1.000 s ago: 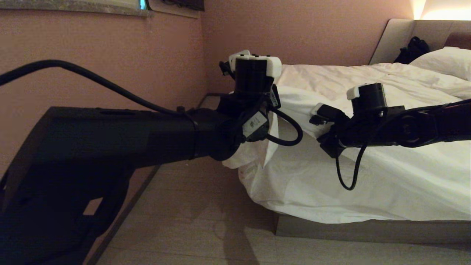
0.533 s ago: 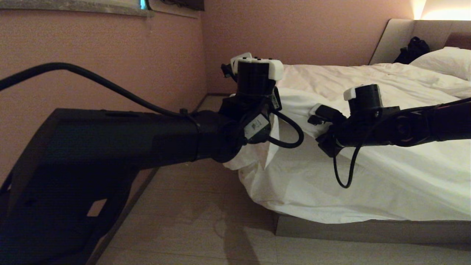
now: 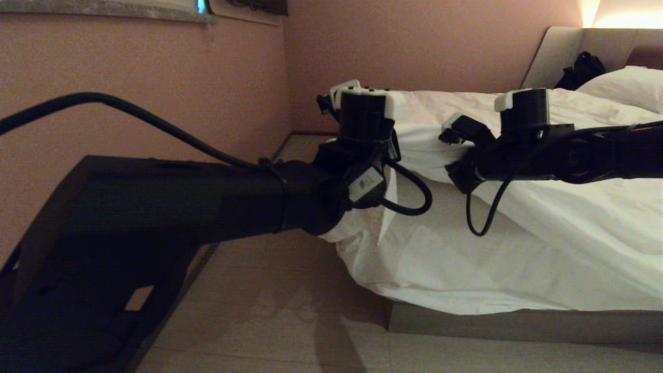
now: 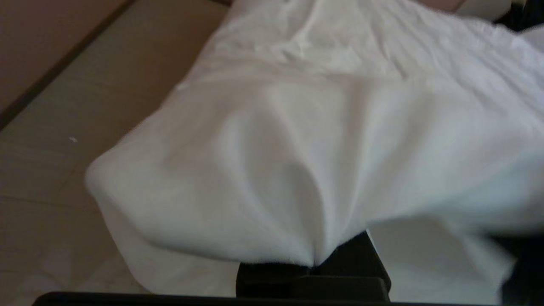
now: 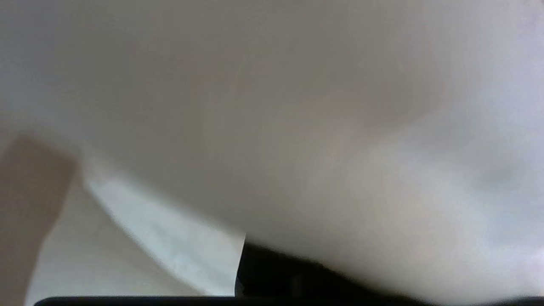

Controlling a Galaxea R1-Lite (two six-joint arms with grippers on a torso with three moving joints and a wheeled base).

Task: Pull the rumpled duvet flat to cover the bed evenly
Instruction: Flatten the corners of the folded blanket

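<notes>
Duvet (image 4: 297, 140) hiding both pincers' fingertips

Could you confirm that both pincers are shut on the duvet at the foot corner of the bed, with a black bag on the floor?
Not quite: the head view shows the black bag against the headboard, not on the floor. Both pincers, left and right, do grip the duvet there.

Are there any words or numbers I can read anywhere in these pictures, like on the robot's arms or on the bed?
No text can be read anywhere.
White sticker on the left arm's wrist: it bears dark marks, too small and blurred to read.
The duvet, the pillow and the wall: no writing shows.
</notes>
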